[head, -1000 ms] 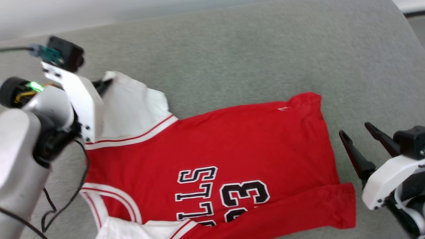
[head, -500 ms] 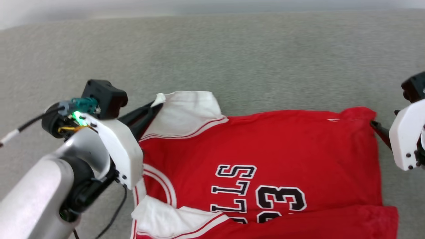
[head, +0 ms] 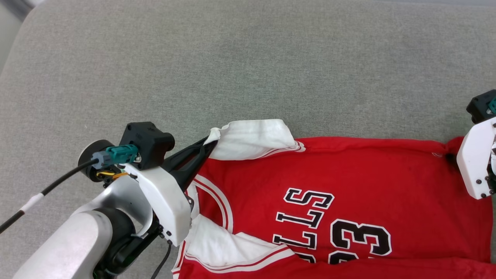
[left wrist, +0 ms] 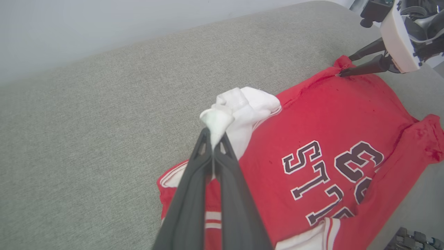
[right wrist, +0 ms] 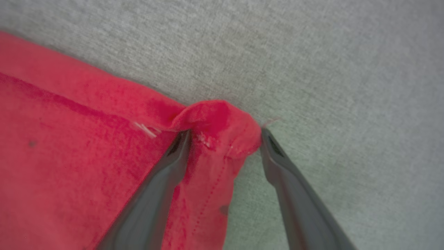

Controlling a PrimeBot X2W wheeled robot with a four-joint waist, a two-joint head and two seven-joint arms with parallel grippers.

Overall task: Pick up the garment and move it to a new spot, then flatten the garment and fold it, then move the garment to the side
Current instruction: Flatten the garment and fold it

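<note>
The red jersey-style shirt [head: 348, 174] with white sleeves and black "23" print lies spread on the grey fabric cushion [head: 232, 58]. The left gripper [left wrist: 212, 133] is clamped on its far-left white sleeve. The right gripper [right wrist: 225, 133] has its fingers apart, straddling the far-right hem corner.

1. The garment [head: 348, 170] is bright red, and its sleeves [head: 252, 137] are white.
2. Its trim [head: 211, 193] runs in red and white stripes.
3. The lettering [head: 306, 209] and the "23" are black with a white outline.
4. The upholstered surface [head: 248, 58] is plain light grey with a fine woven speckle.
5. The left gripper [head: 207, 145] has dark grey fingers [left wrist: 194, 194] and a white shell.
6. The right gripper [right wrist: 225, 133] has the same colours.
7. A teal plug [head: 122, 154] meets a black cable [head: 46, 190] with one white band.
</note>
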